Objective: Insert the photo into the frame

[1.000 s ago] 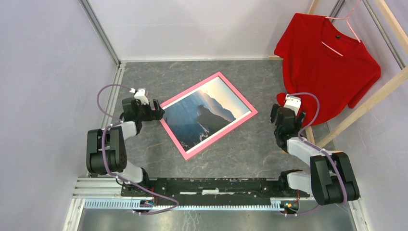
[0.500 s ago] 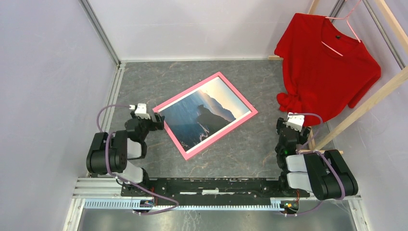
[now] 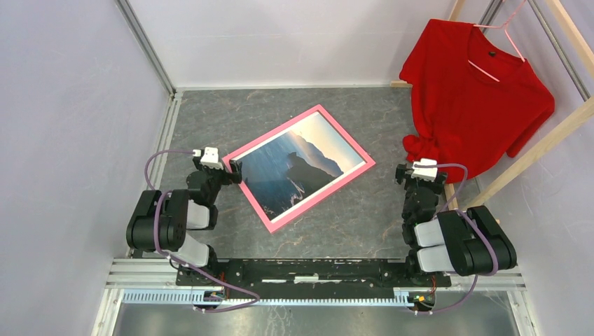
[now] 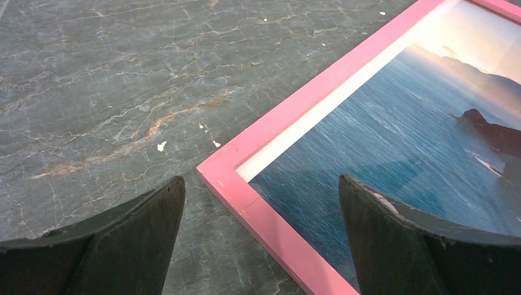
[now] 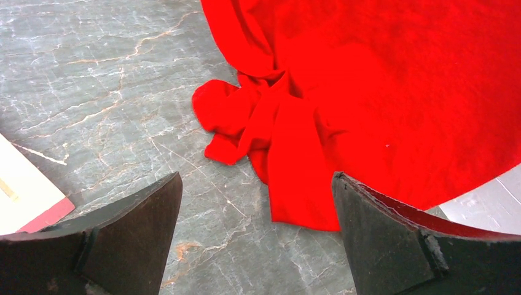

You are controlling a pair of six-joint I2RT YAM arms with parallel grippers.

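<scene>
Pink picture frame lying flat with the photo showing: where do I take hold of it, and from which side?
I'd take the thin pink rectangular frame at its near-left corner, low from the left, with the open left gripper. It lies flat on the grey marbled table, so only the outer rim offers a pinch, and that corner sits nearest that gripper.

1 frame [image 3: 322, 196] w/ 1 photo [image 3: 294, 168], 1 red shirt [image 3: 483, 98], 1 hanger [image 3: 499, 43].

Black arms [image 3: 155, 225] with pale grey shells [image 3: 429, 234]; lilac cable [image 3: 171, 150] loops along each; white block [image 3: 209, 155], perhaps a camera, behind the dark fingers [image 4: 123, 246].
</scene>
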